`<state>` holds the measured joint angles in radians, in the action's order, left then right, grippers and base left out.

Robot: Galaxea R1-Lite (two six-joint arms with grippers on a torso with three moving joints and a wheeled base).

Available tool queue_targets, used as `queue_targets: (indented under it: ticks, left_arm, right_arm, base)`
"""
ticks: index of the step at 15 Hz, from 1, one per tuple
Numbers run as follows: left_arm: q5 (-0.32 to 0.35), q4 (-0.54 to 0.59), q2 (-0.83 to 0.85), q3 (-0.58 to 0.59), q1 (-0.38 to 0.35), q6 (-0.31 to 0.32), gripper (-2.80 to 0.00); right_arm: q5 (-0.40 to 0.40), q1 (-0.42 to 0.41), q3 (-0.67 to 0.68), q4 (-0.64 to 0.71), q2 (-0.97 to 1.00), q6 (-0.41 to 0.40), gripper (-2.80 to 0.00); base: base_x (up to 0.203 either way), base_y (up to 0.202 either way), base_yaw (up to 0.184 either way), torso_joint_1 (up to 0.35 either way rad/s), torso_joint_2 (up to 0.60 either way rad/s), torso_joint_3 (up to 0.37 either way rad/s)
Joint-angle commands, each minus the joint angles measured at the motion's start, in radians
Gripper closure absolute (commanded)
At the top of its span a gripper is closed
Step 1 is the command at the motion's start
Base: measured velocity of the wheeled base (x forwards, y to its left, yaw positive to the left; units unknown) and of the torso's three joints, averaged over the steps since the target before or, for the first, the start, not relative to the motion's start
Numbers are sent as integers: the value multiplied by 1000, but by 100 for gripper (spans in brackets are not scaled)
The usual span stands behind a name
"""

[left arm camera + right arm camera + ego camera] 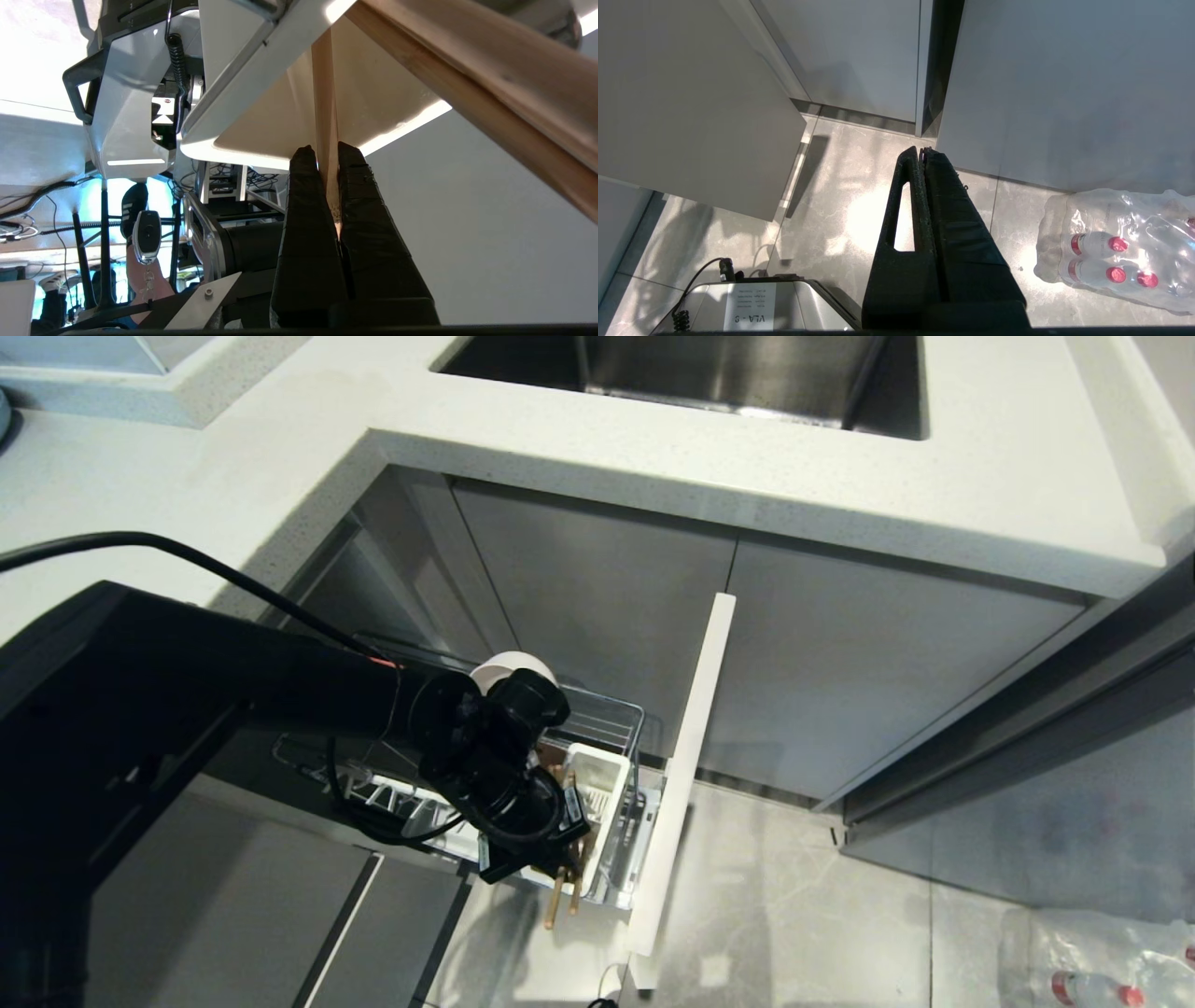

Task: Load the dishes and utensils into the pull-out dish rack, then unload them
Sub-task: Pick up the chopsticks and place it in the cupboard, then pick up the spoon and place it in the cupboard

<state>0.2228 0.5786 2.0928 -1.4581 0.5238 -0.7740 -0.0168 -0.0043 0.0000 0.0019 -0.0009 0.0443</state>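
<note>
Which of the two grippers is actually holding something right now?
The left gripper, down at the dish rack, is shut on the chopsticks. The right gripper is shut on nothing, over the floor.

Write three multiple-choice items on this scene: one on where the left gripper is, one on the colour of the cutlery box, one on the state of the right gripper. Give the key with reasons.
1. Where is the left gripper?
A. Over the sink
B. At the near end of the pull-out dish rack
C. On the countertop

2. What colour is the cutlery box?
A. White
B. Red
C. Black

3. How is the right gripper?
A. Shut on a spoon
B. Wide open
C. Shut and empty

Key: 1 B, the head view shows it at the rack, clamped on the chopsticks. 2 A, its plastic walls are white. 3 C, its fingers meet above the floor with nothing between them.
</note>
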Motion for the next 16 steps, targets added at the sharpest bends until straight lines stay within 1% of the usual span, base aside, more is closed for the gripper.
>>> queue_targets:
  ticks: [1, 2, 3, 10, 16]
  left_arm:
    - [1, 3, 1, -1, -4, -5, 0]
    - [1, 3, 1, 1, -4, -5, 0]
    - [1, 3, 0, 1, -7, -6, -280]
    - [-3, 3, -17, -5, -7, -11, -280]
    - [-6, 9, -99, 2, -6, -16, -280]
  right_arm:
    - [0, 1, 2, 0, 1, 0, 0]
    - [0, 0, 2, 0, 1, 0, 0]
    - [0, 0, 2, 1, 1, 0, 0]
    - [0, 0, 2, 0, 1, 0, 0]
    - [0, 1, 2, 1, 1, 0, 0]
  base:
    - [0, 0, 0, 0, 0, 0]
    - [0, 0, 0, 0, 0, 0]
    - [0, 0, 0, 0, 0, 0]
    - [0, 0, 0, 0, 0, 0]
    - [0, 0, 0, 0, 0, 0]
